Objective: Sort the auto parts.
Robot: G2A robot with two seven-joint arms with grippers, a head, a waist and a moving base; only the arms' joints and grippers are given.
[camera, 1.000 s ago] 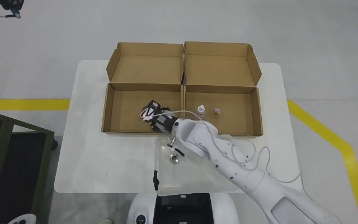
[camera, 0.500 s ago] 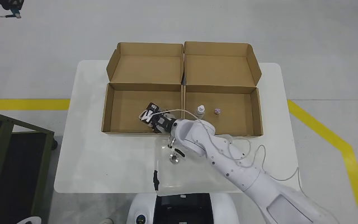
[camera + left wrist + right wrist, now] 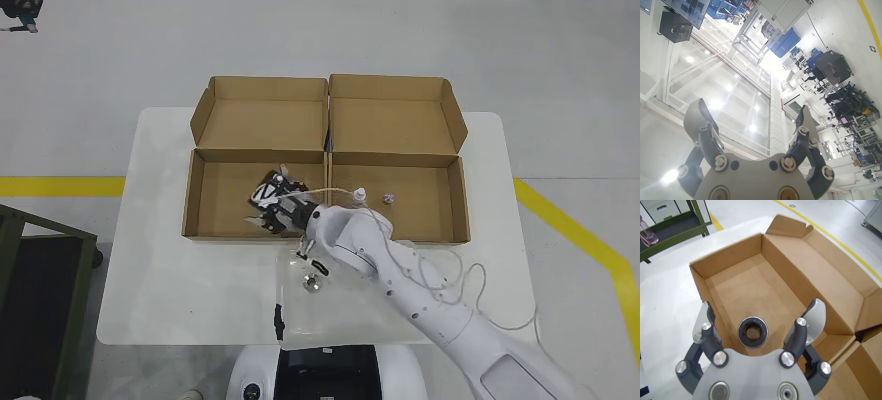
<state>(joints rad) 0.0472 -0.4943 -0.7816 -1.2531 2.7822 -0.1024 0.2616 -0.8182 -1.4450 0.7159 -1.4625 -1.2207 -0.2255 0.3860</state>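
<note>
While the right gripper (image 3: 761,306) hangs over the left cardboard box (image 3: 215,215), its metal fingers stand wide apart and grip nothing. Dark green metal rack (image 3: 40,290) on the far left, off the table, on grey floor with a yellow line (image 3: 60,186). White, smooth table (image 3: 160,280) with rounded corners. Left box is plain brown corrugated card, rectangular, lid flap folded back, matte floor. Bearing (image 3: 752,332) sits inside this box close to its front wall, between the spread fingers but touching neither: a round ring, black face, bright metal outer rim. It has no real long axis; the bore points up at the wrist camera, flat face upward. Cannot tell whether it rests on the floor of the box. Just in front of the boxes, a small shiny metal part (image 3: 314,283) lies in a clear plastic tray on the table. Right cardboard box (image 3: 430,215) touches the left one side by side, same shape, and holds a small white bottle-shaped part (image 3: 358,196), upright, and a tiny pinkish part (image 3: 390,197) near it. Left gripper (image 3: 752,104) points up at a white ceiling with round lights, claw apart, empty, with a workshop of desks and chairs behind.
</note>
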